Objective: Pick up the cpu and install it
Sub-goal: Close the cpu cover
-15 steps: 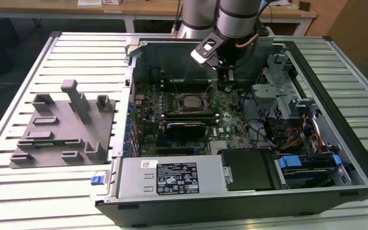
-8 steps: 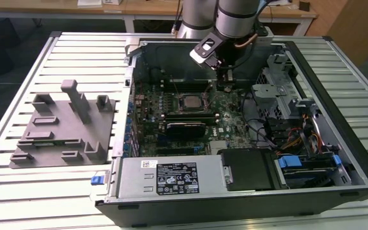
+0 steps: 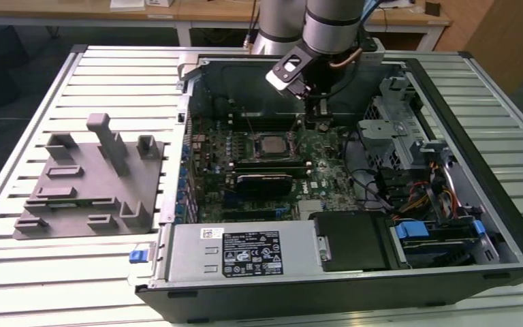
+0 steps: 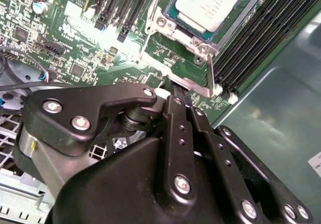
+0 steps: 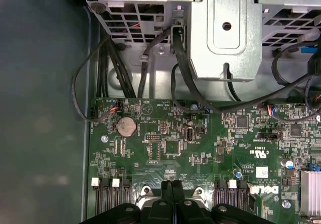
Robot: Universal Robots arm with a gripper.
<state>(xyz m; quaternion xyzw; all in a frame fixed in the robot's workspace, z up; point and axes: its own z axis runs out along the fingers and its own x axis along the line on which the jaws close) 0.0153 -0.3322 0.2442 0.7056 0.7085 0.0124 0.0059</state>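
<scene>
Black claw (image 4: 174, 89): fingers pressed together, nothing pinched between them. The first wrist view shows the same closed tips low over the green motherboard (image 5: 165, 148).

Tips sit at the edge of the metal frame (image 4: 209, 73) that borders the socket. Cannot tell whether they touch it.

The cpu (image 4: 207, 2) lies flat in the socket, pale silver top up. It is on the other side of that frame from the tips, near the claw but clearly apart from it.

Exterior view: arm reaches down into the open computer case (image 3: 479, 136). The cpu is toward the exterior view's left of the claw and a little nearer.

Grey fixture (image 3: 89, 180) rests on the slatted surface (image 3: 107, 75), outside the case on the exterior view's left, well apart from the claw.
</scene>
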